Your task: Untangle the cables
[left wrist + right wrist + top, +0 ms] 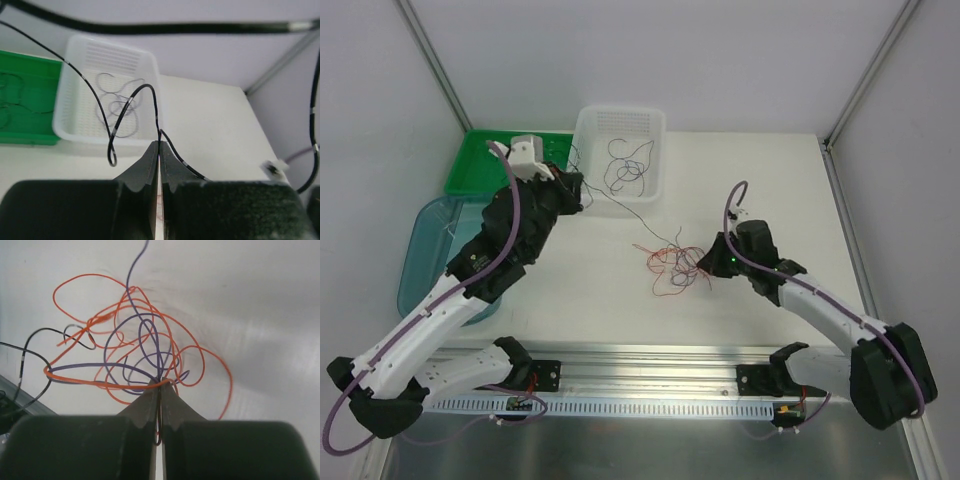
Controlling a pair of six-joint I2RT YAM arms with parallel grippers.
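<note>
Two grippers, both pressed together. Right gripper [160,383]: pinching orange and purple strands at the near edge of the cable tangle [145,345] on the table [260,315]; arm reaching low toward table centre. Left gripper [159,146]: pinching one black cable [157,117]; arm raised beside the white basket [80,135]. Both pinches can be made out in the wrist views only.

top: high, whole table [770,190] | wrists: close, facing forward | shared: cables [675,265]
</note>
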